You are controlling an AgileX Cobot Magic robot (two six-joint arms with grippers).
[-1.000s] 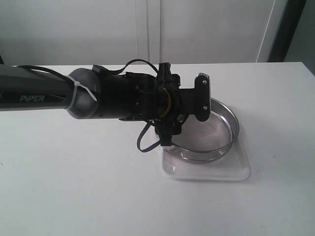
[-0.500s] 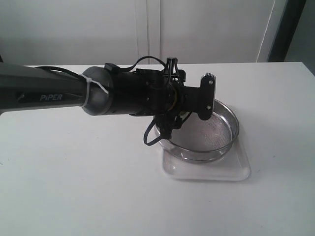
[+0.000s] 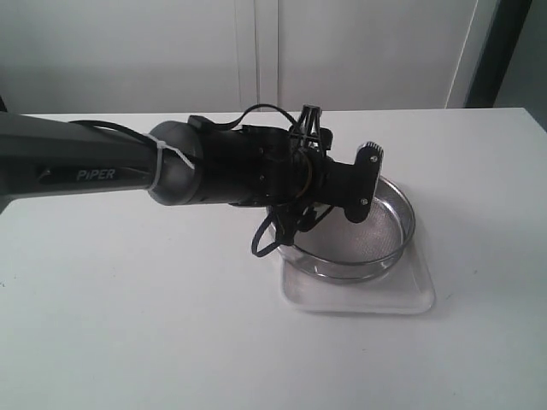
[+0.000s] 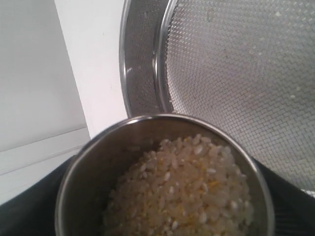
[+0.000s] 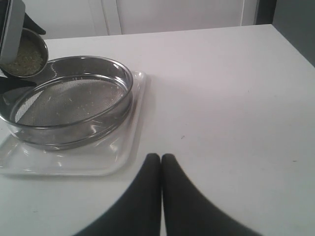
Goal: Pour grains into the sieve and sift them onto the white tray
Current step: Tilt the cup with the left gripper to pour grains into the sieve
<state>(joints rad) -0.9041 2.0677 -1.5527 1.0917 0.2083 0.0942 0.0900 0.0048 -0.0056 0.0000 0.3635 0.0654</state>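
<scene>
Black arm, white PiPER lettering, cable tie, cables; black left end effector

The left side of the table is crossed by the left arm, reaching to the middle; open tabletop is seen in front of it. The sieve is set in the tray. One side of its rim is overhung by the cup, clamped in the left gripper. The rest of the mesh is open from above. Beside the tray, wide bare tabletop is seen; the right gripper, fingers pressed together, is kept low, well apart from the tray. The back is closed off by a wall.
</scene>
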